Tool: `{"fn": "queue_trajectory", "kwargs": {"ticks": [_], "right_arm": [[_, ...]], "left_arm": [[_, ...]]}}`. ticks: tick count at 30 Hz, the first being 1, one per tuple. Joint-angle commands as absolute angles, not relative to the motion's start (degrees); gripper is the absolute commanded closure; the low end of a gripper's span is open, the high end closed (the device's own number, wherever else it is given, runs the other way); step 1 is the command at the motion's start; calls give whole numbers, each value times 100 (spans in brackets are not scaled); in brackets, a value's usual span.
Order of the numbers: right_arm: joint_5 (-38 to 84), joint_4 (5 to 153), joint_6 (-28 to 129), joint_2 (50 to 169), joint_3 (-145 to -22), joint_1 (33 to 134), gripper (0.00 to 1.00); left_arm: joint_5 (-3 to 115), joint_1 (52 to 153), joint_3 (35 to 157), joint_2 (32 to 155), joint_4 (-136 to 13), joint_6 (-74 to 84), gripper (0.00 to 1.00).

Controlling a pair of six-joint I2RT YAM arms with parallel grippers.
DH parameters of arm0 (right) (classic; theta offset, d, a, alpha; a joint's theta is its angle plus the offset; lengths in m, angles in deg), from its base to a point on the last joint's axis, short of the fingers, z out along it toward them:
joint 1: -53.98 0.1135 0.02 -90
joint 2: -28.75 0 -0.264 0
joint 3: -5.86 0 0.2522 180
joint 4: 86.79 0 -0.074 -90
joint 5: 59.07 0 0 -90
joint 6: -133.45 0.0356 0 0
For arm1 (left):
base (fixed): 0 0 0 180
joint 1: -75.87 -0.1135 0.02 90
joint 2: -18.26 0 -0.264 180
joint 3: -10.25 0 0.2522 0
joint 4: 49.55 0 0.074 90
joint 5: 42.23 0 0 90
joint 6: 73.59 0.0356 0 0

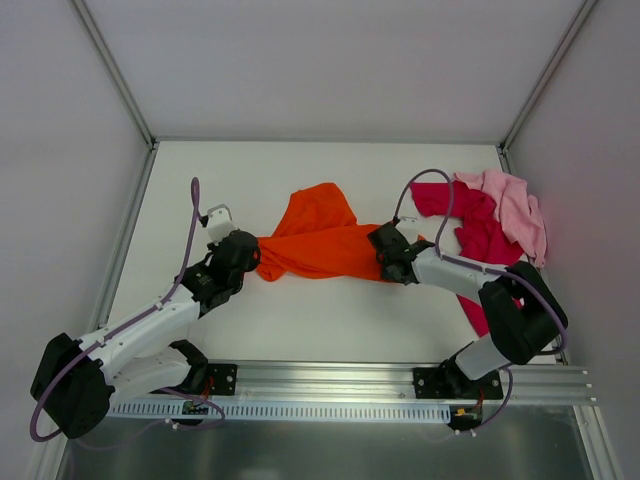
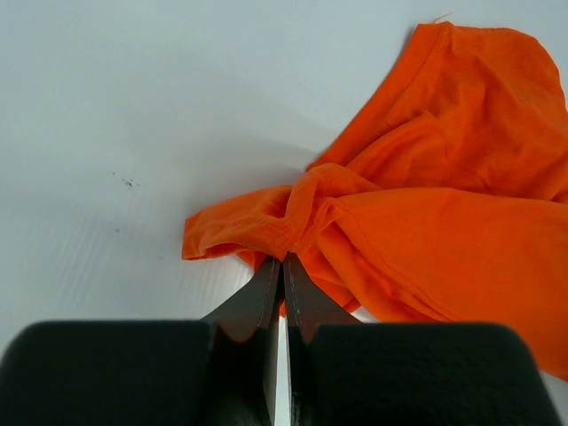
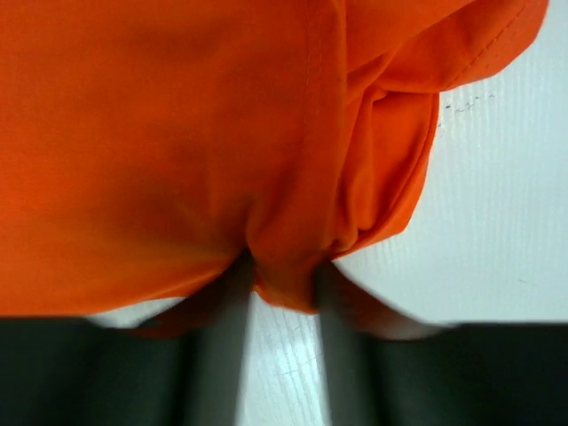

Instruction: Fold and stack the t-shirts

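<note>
The orange t-shirt lies crumpled mid-table, stretched between both grippers. My left gripper is shut on its left end; the left wrist view shows the jaws pinching a bunched fold of orange t-shirt. My right gripper is at the shirt's right end. In the right wrist view its blurred fingers stand apart, with a hanging fold of orange t-shirt between the tips. The magenta-red t-shirt and the pink t-shirt lie heaped at the right.
White table with walls on the left, back and right. A metal rail runs along the near edge with both arm bases. The right arm's cable loops over the magenta shirt, part of which lies under that arm.
</note>
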State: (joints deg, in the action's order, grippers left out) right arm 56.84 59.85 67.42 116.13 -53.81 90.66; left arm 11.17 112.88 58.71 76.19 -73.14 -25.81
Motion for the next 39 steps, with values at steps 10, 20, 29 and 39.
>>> {"fn": "queue_trajectory", "kwargs": {"ticks": [10,20,29,39], "right_arm": [[5922,5687,6411,12060,-6395,9089,99],[7082,3034,5559,11674,-9866,8817,99],[7304,2609,4934,10865,-10520,8185,99],[6107,2566,4714,10961,-10150,7727,62]], "left_arm": [[901,11269,5899,7898,-7148,-2499,100],[699,11252,7197,8119,-7754,-2138,100],[286,11252,8333,7583,-8404,-1207,100],[136,11252,8140,7196,-8326,-1048,100]]}}
